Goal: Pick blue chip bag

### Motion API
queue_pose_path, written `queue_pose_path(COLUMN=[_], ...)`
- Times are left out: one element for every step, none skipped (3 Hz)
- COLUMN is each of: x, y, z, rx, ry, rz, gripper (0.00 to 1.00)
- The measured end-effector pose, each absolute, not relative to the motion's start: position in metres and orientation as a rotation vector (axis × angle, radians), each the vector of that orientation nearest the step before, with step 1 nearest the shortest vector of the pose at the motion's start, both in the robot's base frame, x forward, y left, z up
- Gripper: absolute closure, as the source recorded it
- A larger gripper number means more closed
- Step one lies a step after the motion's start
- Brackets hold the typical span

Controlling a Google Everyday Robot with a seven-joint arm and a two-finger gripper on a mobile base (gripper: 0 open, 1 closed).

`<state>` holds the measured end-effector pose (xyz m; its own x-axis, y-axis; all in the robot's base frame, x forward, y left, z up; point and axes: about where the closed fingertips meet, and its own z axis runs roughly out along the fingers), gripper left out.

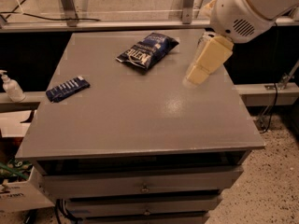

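Mostly filling the frame, a grey desk (140, 120) is seen from above and in front, with shallow drawers (145, 183) along its lower edge. The blue chip bag (147, 50) lies on the desk top in the upper middle of the frame. It is puffy, crinkled dark navy foil with white lettering, and it is set on a slant with one end pointing toward the upper right. Nothing touches it.

The gripper (198, 73) is cream-coloured and hangs over the right part of the desk, to the right of the bag and clearly apart from it. It slants down and to the left from the white robot arm (247, 8), which enters from the upper right corner. From this angle I cannot tell whether the gripper is parted or closed, and it holds nothing that can be seen.

A smaller flat dark-blue packet with white stripes (67, 88) lies near the desk's left edge, well apart from the bag. Beyond that edge, at the far left of the frame, stands a pale pump bottle (10, 86) on a lower ledge. Speckled floor (280, 181) shows at the lower right.
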<state>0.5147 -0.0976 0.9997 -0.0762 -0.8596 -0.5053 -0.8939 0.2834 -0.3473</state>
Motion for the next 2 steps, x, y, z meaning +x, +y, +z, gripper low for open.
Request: queue_pose_path(x=[0.531, 0.561], y=[-0.081, -0.064], z=[0.983, 0.960], rx=[-1.610, -1.626], ry=[1.833, 1.764], rz=[0.048, 0.003], gripper=[0.00, 0.00])
